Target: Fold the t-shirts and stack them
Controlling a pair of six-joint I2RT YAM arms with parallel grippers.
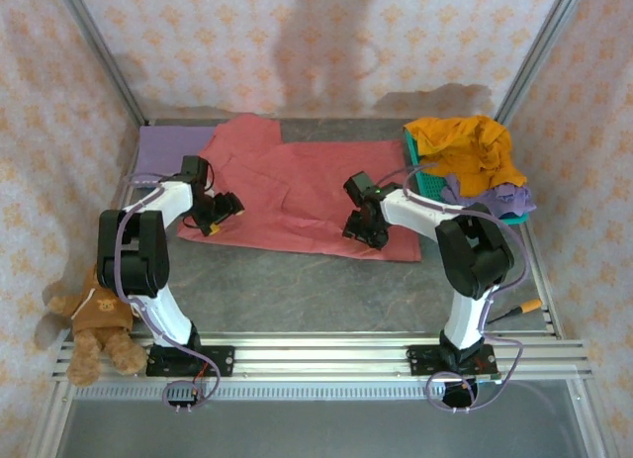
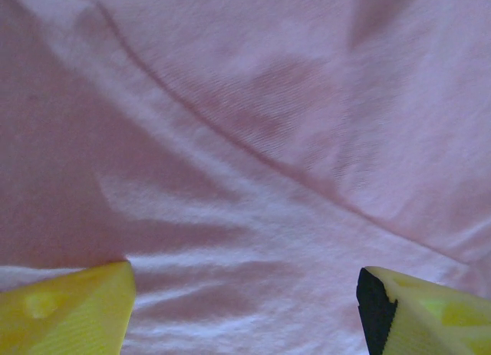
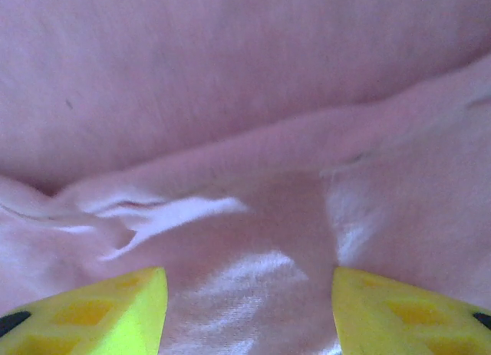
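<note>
Fingers [image 2: 69, 313] of the left gripper [image 1: 229, 207] stood apart over the red shirt [image 1: 297, 181], which lay spread mid-table; the right gripper [image 1: 361, 230] gaped too, near the shirt's front edge. A purple shirt [image 1: 163, 146] lay far left and an orange shirt [image 1: 465, 146] sat in the basket [image 1: 423, 179] at right

Dusty red t-shirt [image 1: 297, 191]: matt knit cloth, fine ribbed weave up close, soft creases.
Mustard orange t-shirt [image 1: 465, 146]: matt cloth, crumpled, upper right.
Lavender t-shirt [image 1: 170, 146]: smooth matt cloth, upper left.
Basket [image 1: 423, 176]: teal plastic mesh.
Teddy bear [image 1: 99, 320]: brown fuzzy plush.
Table [image 1: 297, 290]: grey, mottled, matt.
Rails [image 1: 326, 351]: brushed metal.
Left gripper [image 2: 244, 282] and right gripper [image 3: 249, 282] fingertips [image 2: 69, 309]: yellow plastic, slight sheen.
Arm shells [image 1: 173, 320]: glossy white plastic.
</note>
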